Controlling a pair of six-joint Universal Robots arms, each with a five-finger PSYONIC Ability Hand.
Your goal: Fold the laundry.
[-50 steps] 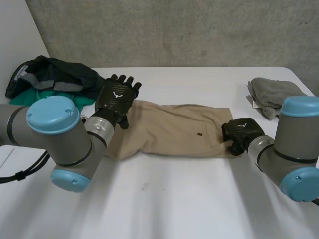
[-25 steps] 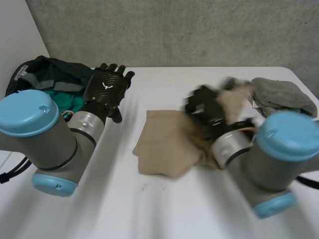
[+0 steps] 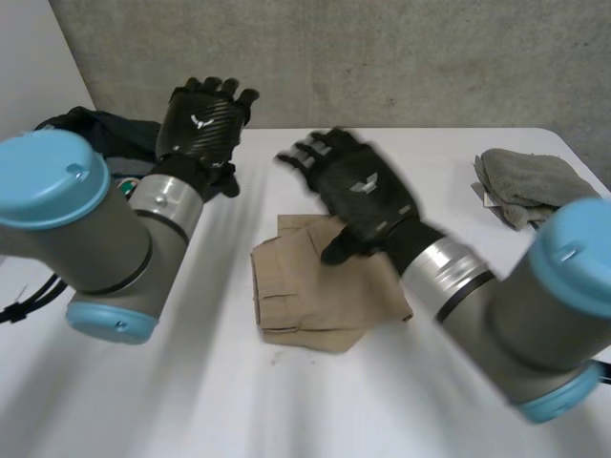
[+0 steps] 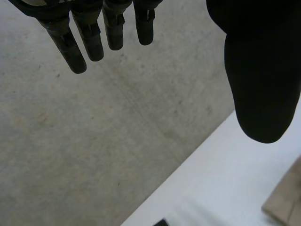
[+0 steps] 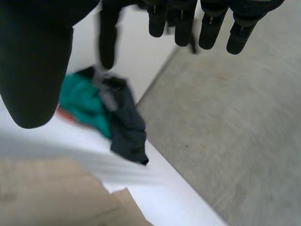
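A tan garment (image 3: 310, 286) lies folded over on itself in the middle of the white table (image 3: 286, 401); its edge also appears in the left wrist view (image 4: 288, 202) and the right wrist view (image 5: 56, 193). My right hand (image 3: 358, 191) hovers above the garment's far side, fingers spread and straight, holding nothing. In its own view the right hand's fingers (image 5: 211, 23) point toward the far wall. My left hand (image 3: 200, 119) is raised above the table's far left, open and empty, its fingers (image 4: 94, 33) straight.
A heap of dark and teal clothes (image 3: 91, 143) sits at the table's far left corner, seen too in the right wrist view (image 5: 101, 110). A folded grey towel (image 3: 525, 181) lies at the far right. A concrete wall (image 3: 382, 57) stands behind the table.
My right hand carried the garment's right end over to the left, folding it, then let go and rose open. My left hand rose straight up.
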